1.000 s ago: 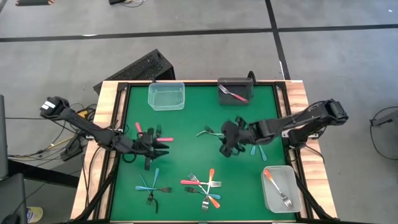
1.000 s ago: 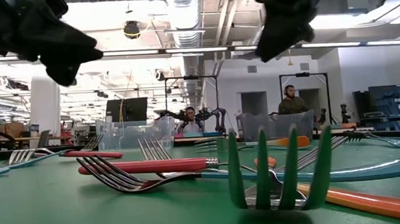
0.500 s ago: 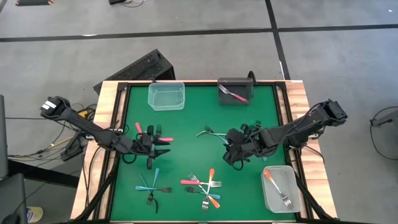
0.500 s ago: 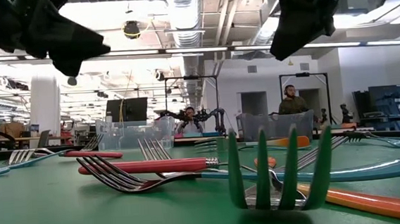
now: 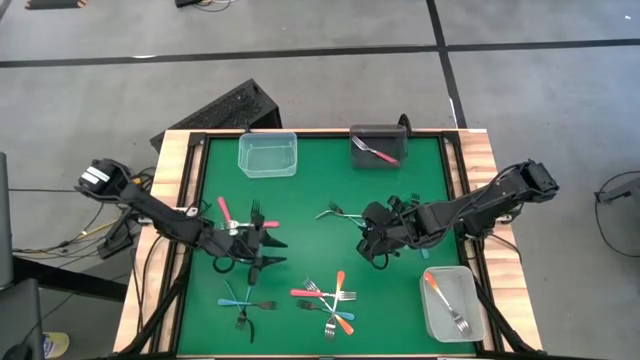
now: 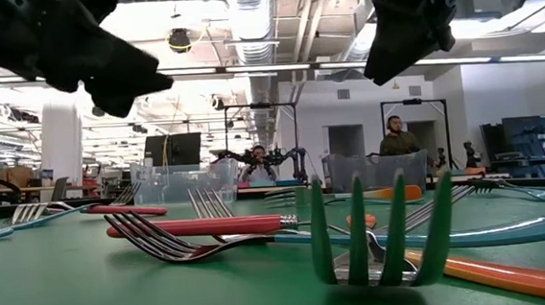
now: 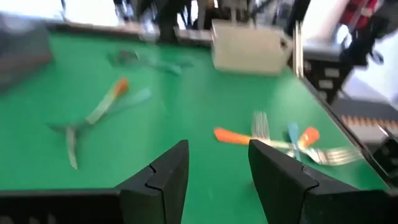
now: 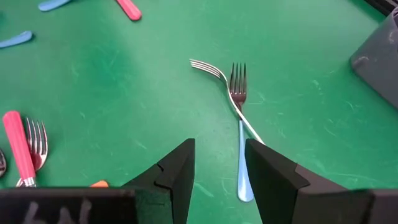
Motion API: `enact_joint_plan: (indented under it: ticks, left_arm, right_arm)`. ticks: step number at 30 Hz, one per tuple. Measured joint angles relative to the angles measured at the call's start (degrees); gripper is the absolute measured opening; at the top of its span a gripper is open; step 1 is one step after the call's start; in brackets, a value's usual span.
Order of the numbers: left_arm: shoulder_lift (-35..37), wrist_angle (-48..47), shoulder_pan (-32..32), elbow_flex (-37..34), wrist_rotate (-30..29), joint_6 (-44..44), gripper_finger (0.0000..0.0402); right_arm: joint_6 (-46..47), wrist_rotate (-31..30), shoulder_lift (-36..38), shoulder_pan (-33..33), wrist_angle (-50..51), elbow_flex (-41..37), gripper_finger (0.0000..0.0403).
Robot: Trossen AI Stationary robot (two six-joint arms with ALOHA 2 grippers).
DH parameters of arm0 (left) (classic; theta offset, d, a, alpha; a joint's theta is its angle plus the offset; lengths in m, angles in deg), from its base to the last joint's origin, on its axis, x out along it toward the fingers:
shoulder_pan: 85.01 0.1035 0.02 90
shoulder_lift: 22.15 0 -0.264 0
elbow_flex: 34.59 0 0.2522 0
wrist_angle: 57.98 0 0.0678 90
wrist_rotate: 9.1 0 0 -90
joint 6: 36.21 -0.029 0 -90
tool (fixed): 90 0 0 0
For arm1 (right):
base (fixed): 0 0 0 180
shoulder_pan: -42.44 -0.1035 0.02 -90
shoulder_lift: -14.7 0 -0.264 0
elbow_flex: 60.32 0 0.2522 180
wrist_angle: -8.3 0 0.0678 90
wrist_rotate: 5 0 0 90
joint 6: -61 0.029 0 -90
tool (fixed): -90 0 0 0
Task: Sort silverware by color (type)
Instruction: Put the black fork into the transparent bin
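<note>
Forks lie flat and scattered on the green mat. Two red-handled forks (image 5: 238, 222) lie just beyond my left gripper (image 5: 268, 252), which hovers open over bare mat; its wrist view shows an orange-handled fork (image 7: 235, 135) ahead. My right gripper (image 5: 373, 250) hovers open near the mat's middle. Its fingers (image 8: 180, 171) point down toward a blue-handled fork (image 8: 240, 163) that crosses another fork (image 8: 214, 74). A pile of red and orange forks (image 5: 330, 300) and two crossed blue forks (image 5: 242, 296) lie near the front edge.
A clear tub (image 5: 267, 154) stands at the far left. A dark tub (image 5: 378, 146) at the far middle holds a red fork. A clear tub (image 5: 447, 302) at the near right holds an orange fork. More blue forks (image 5: 335, 212) lie mid-table. A black frame bounds the mat.
My left gripper has moved off the red forks toward the table's near edge and a little to the right, sinking slightly. My right gripper has shifted a little toward the near edge and turned. No fork has moved.
</note>
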Motion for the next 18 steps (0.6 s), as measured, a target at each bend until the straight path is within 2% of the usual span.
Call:
enact_joint_plan:
  ticks: [2, 5, 7, 9, 13, 18]
  left_arm:
    - [-0.42, -9.64, -0.12, 3.27, 3.31, 4.46, 0.0154]
    - [-0.53, -29.09, -1.59, 9.06, 10.14, 11.57, 0.0154]
    - [-0.79, -40.77, -3.23, 12.37, 11.43, 15.66, 0.0155]
    - [-0.83, -47.63, -5.27, 14.36, 11.83, 18.9, 0.0154]
    - [-0.8, -45.73, -10.04, 15.29, 15.72, 21.96, 0.0144]
    - [-3.36, -44.43, -16.08, 14.94, 16.01, 25.12, 0.0122]
  right_arm:
    - [0.03, 0.05, 0.0, -0.21, 0.0, 0.0, 0.0166]
    - [0.01, 0.05, 0.0, -0.6, 0.04, 0.0, 0.0166]
    - [0.01, 0.01, 0.0, -0.87, -0.17, -0.15, 0.0166]
    - [0.01, -0.48, 0.0, -0.95, -0.28, -0.58, 0.0166]
    - [0.92, -1.63, 0.0, -0.9, -0.46, -1.33, 0.0166]
    - [1.39, -2.35, 0.0, -0.91, -1.36, -2.5, 0.0166]
